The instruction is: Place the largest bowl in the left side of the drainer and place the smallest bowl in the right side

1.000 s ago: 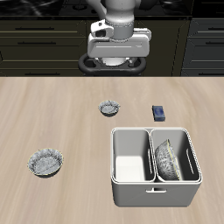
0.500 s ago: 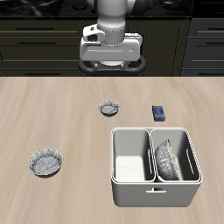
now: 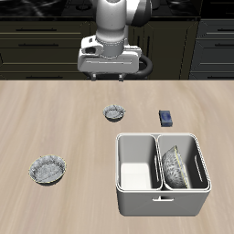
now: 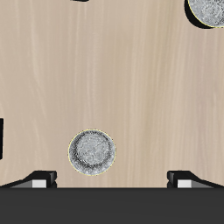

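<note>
Swung toward frame left; jaws (image 4: 112,178) spread, empty, above smallest bowl (image 3: 114,113). Largest bowl (image 3: 175,168) already sits in drainer (image 3: 137,203)

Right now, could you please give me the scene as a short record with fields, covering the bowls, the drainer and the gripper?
largest bowl: on edge inside one drainer compartment
drainer: near the table's front edge; its other compartment holds nothing
smallest bowl: upright on the table, farther back than the drainer, apart from it
speckled bowl: on the table, well away from the drainer
dark blue block: on the table beside the smallest bowl
gripper: raised over the table's back, holding nothing; fingertips set wide apart
</note>
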